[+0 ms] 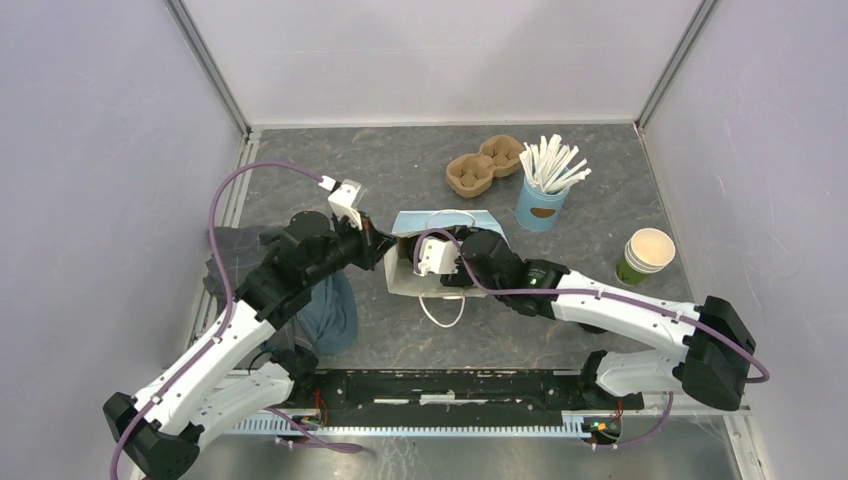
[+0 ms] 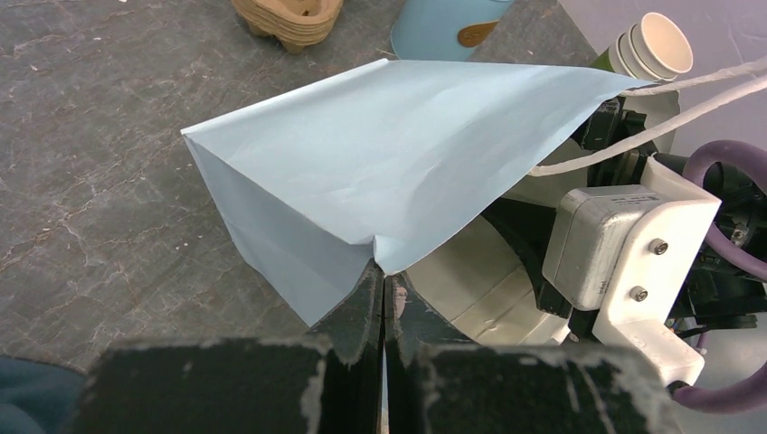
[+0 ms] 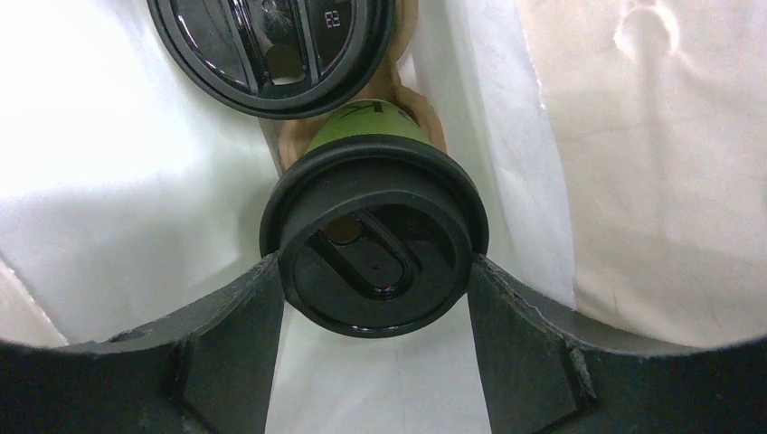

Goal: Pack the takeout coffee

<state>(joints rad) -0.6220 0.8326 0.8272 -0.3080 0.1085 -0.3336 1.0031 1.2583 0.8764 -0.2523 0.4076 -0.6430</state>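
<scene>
Right hand (image 3: 375,271) clasps the takeout coffee (image 3: 375,217) by its lid inside the blue paper bag (image 2: 380,154) — left hand (image 2: 382,285) pinches the bag's rim; if that slips, mouth folds onto the cup

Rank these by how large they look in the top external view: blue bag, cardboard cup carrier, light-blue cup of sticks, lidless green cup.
1. blue bag, largest even though partly hidden.
2. cardboard cup carrier and light-blue cup of sticks: about alike, so not ranked.
3. lidless green cup, smallest.
</scene>
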